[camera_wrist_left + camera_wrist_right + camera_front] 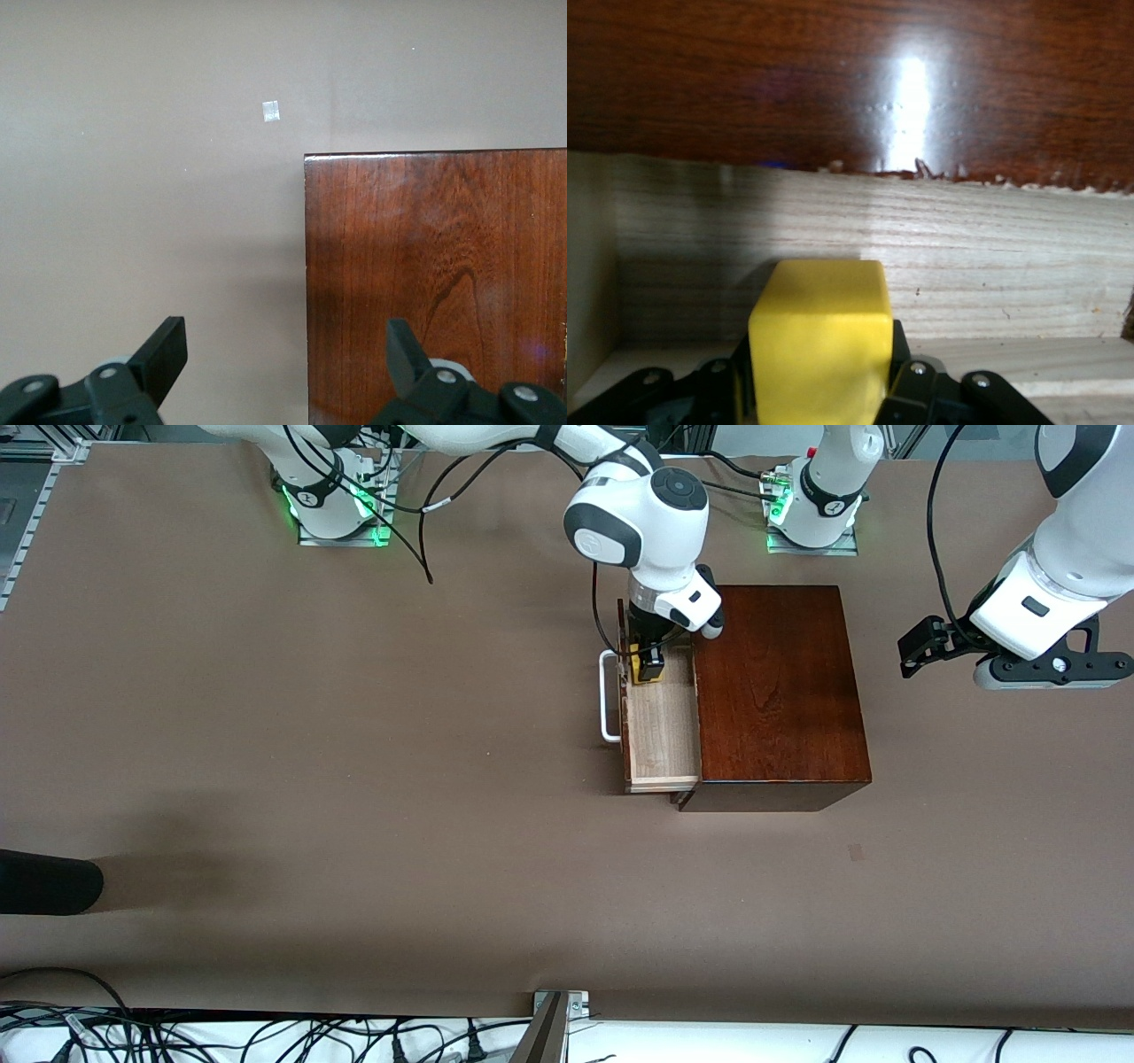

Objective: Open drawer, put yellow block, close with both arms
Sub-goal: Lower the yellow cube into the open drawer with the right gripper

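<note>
yellow block clamped in right pincer inside drawer.

**Count of things on the table**

Two arms, each with one gripper: right gripper, left gripper. One box with one drawer. One handle on that drawer. One yellow block. One small pale mark on the table.
</note>
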Controlling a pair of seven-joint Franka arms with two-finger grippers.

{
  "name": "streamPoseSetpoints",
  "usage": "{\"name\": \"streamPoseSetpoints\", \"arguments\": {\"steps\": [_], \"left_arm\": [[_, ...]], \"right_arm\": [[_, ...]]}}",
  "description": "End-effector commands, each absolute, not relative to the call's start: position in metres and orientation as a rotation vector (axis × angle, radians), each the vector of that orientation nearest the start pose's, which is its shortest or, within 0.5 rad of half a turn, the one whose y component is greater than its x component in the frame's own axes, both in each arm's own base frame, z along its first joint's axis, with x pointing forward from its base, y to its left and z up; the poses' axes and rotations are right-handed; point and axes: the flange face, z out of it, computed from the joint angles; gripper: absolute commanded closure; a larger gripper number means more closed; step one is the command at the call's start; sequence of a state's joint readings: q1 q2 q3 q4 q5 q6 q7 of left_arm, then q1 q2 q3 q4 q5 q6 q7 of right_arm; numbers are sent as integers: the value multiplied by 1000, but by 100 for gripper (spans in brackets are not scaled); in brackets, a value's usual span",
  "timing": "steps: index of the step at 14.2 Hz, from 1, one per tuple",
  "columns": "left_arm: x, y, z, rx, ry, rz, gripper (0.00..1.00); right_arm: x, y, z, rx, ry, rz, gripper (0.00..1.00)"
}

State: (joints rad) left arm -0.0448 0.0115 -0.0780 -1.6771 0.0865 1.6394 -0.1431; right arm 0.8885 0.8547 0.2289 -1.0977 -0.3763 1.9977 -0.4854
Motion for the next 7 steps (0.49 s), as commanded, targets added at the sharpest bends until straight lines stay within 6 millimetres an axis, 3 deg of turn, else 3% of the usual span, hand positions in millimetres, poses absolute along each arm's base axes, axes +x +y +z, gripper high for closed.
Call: {"name": "streamPoseSetpoints", "arguments": {"steps": [1, 5, 6, 7], "left_arm": [[558, -60, 579, -3070, 6, 60, 0], [558, -62, 580, -3070, 11, 55, 0], [558, -62, 580, -3070, 11, 55, 0], [558, -62, 580, -3070, 11, 55, 0]], "right_arm": [[416, 662, 320, 1986, 2221, 204, 100], [423, 660, 317, 1997, 2203, 234, 100], [423, 660, 318, 2015, 2192, 238, 8], [424, 659, 320, 2019, 2188, 238, 0]]}}
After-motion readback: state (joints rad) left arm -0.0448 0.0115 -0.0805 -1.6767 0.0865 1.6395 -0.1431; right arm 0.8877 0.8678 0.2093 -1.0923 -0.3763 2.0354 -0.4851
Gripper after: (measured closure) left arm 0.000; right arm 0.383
